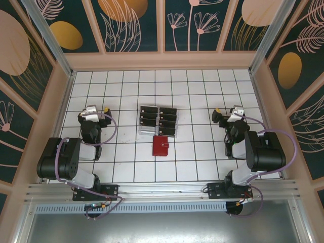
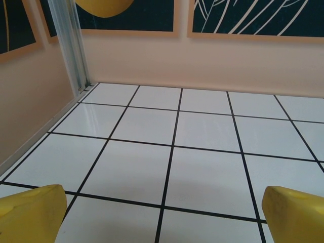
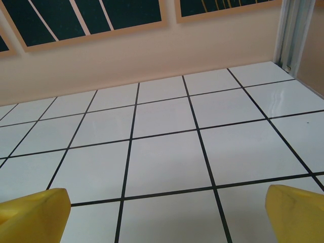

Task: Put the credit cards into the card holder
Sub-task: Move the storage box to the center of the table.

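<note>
White tiles with black grid lines cover the counter [image 1: 202, 162], and pale walls [image 1: 162, 61] with dark flower panels stand around it. At the middle of the counter, small dark rectangular credit cards [image 1: 158, 119] sit in two columns on a clear plastic rack [image 1: 146, 131]. A small red folding wallet [image 1: 161, 146] lies closed just beside the rack, on its near side. The left pincer [image 2: 162, 217] has its yellow fingertips [image 2: 30, 215] spread wide and holds nothing; it is well apart from the cards, on the left. The right pincer [image 3: 164, 217] is also wide apart and empty, far to the right.
</note>
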Available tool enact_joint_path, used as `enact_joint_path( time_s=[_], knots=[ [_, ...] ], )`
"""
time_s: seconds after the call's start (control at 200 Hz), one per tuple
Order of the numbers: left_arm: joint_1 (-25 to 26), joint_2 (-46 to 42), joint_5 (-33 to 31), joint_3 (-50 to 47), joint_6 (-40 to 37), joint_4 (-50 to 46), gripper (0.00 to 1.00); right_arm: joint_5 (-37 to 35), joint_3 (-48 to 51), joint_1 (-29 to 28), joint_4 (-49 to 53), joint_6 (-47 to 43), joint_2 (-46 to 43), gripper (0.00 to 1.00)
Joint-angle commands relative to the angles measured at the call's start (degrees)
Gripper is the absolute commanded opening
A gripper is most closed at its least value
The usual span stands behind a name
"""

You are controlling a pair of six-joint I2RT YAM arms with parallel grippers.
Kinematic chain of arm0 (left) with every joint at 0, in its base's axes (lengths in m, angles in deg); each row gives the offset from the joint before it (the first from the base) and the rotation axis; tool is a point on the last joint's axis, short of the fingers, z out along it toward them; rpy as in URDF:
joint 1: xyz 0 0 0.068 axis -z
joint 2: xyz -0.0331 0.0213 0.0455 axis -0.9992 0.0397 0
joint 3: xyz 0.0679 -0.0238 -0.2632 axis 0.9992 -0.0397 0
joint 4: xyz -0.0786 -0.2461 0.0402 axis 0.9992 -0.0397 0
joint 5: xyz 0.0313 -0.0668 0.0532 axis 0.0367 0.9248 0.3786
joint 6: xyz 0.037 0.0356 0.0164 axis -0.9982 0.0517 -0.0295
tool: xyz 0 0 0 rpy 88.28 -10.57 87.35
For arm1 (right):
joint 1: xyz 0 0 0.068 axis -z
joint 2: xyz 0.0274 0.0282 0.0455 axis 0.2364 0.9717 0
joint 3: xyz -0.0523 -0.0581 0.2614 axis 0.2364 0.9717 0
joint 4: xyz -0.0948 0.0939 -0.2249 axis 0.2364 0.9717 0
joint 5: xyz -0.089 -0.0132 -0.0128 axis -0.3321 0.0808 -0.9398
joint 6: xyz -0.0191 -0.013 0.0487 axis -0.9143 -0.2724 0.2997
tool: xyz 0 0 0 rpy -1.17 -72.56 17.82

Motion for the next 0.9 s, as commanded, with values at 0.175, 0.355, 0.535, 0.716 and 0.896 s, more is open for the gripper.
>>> enact_joint_path(
  time_s=[0.175,0.355,0.535,0.716,0.896],
  knots=[
    [-0.47,0.58,1.02,1.14,0.89,0.54,0.99,0.83,-1.08,0.35,-0.43,-0.65,0.07,0.99],
    [-0.41,0.26,1.03,0.73,0.89,1.01,0.99,0.8,-0.75,0.51,-0.97,-0.42,0.06,0.99],
    [-0.42,-1.98,-3.84,1.8,2.64,-2.63,0.98,-0.39,2.17,0.51,-2.31,-0.09,-5.35,0.99],
    [-0.42,-4.81,-8.31,4.5,4.23,-9.85,0.98,-2.29,0.02,0.54,9.85,1.0,-15.84,0.99],
    [-0.42,-10.16,-12.15,7.96,6.41,-20.61,0.99,-7.36,-6.98,1.67,29.38,20.18,-26.11,0.99]
  ],
)
